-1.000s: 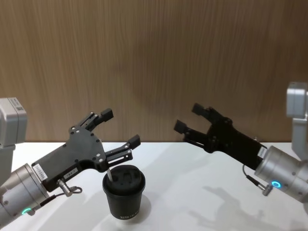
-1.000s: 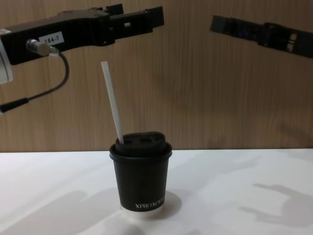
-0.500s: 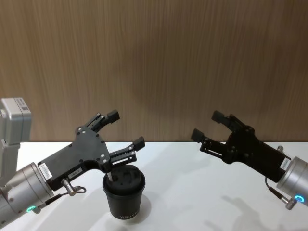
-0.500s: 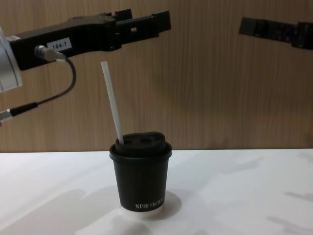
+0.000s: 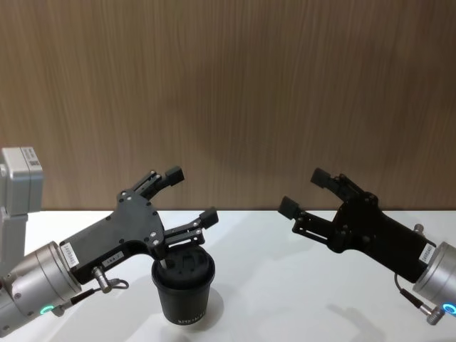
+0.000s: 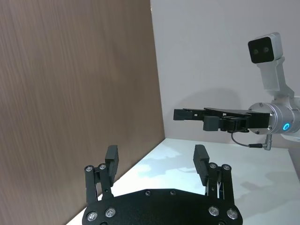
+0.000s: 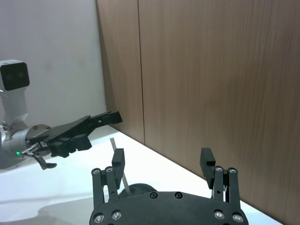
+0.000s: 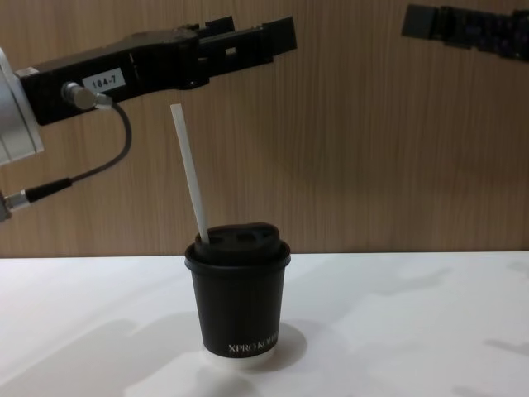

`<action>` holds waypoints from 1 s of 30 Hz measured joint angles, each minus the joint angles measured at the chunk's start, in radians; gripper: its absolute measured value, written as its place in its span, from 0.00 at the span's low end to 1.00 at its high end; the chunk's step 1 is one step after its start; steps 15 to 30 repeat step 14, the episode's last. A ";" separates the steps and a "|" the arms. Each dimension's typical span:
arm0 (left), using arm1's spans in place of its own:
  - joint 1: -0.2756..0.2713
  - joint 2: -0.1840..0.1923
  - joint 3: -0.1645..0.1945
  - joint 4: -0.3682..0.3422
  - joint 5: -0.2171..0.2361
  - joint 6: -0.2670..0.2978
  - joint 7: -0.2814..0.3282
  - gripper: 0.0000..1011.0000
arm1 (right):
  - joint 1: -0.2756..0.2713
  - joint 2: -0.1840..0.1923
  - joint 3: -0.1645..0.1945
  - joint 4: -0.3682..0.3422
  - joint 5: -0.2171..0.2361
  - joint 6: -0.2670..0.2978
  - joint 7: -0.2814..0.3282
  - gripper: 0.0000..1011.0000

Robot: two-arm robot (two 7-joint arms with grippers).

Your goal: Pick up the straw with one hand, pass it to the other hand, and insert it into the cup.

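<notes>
One small black paper cup with a domed lid [image 8: 238, 302], one long thin white straw [image 8: 189, 172], two black two-finger grippers, left gripper [image 5: 189, 194], right gripper [image 5: 304, 192], one white tabletop [image 8: 397, 322]

The cup [image 8: 238, 302] was matte black with a black domed lid, a thin white rim at the base and small white lettering low on the side. The straw [image 8: 189, 172] was plain white. Both end effectors, left [image 5: 187, 195] and right [image 5: 308, 192], were black; the left one wore a little white label with dark digits and had a silver wrist. The desk [image 8: 397, 331] was white, and the wall [image 5: 228, 85] behind was brown woodgrain.
</notes>
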 joint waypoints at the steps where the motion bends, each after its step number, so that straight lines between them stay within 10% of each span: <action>1: -0.001 0.000 0.001 0.002 -0.002 -0.001 -0.003 0.99 | -0.004 0.002 0.000 -0.008 0.002 0.002 -0.004 0.99; 30: -0.006 0.002 0.005 0.015 -0.022 -0.012 -0.030 0.99 | -0.025 0.012 0.003 -0.051 0.009 0.010 -0.025 0.99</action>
